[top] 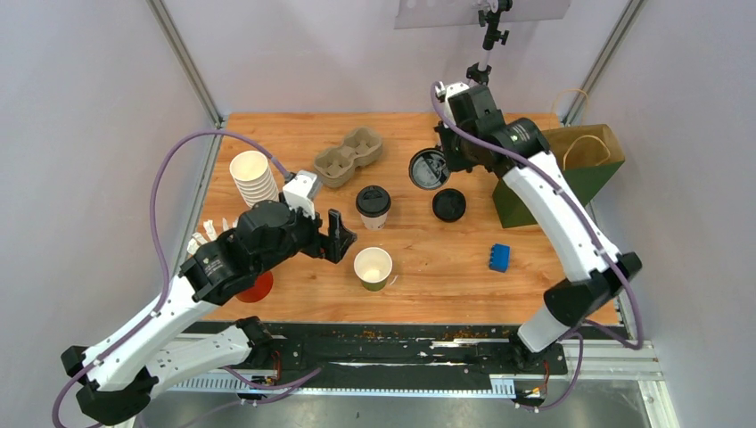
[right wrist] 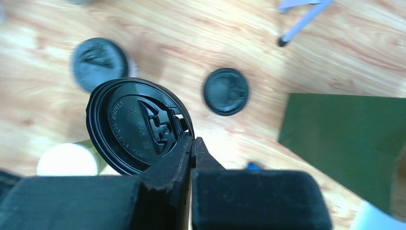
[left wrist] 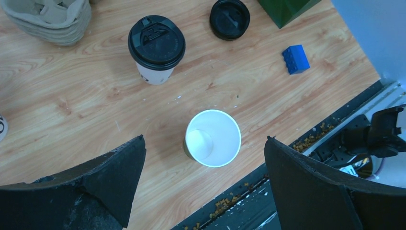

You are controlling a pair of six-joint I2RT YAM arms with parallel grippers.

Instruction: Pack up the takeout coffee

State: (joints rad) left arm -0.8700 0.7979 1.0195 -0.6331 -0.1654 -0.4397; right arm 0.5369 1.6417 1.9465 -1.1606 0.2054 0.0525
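While the left end effector gapes over the open green cup, the right end effector pinches a lid.

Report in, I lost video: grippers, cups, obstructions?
Left gripper open, empty, by lidless green cup. Right gripper shut on black lid. White cup lidded. Nothing seen blocking.

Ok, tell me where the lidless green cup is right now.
In the top view the green cup stands slightly left of centre, on the near side of the lidded white cup, right beside the open left gripper.
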